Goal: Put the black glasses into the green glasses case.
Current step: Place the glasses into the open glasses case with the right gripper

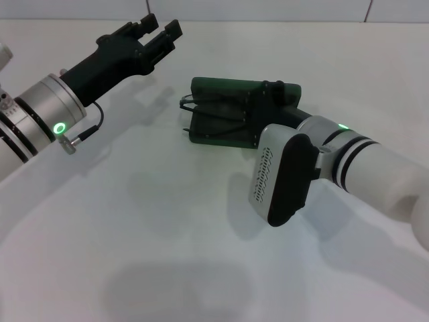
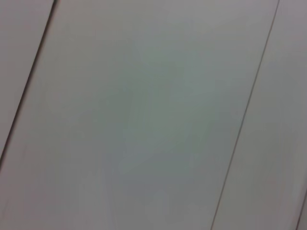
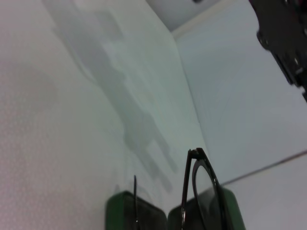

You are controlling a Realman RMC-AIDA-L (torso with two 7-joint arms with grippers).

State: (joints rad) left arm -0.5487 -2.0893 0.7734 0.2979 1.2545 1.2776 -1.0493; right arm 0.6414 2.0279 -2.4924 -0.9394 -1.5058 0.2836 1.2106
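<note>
The green case [image 1: 228,114] lay open on the white table [image 1: 134,221], toward the far edge and a little right of the middle. The right tool held the black glasses [image 1: 208,111] over the case, with thin frame parts sticking out over its left end. In the right wrist view the glasses [image 3: 204,191] stood up in front of the case [image 3: 136,211], one rounded lens rim and a slender arm rising above the green rim.

The right tool [image 1: 271,100] was at the right end of the case, low over it, its black body partly covering the green shell. Whether its fingers were apart or together could not be told, since the wrist housing hid them.

The left tool [image 1: 161,33] hovered above the table near the far left corner, well apart from the case. Its two black fingers were spread apart with nothing between them. The left wrist view showed only a pale surface with thin seams.
</note>
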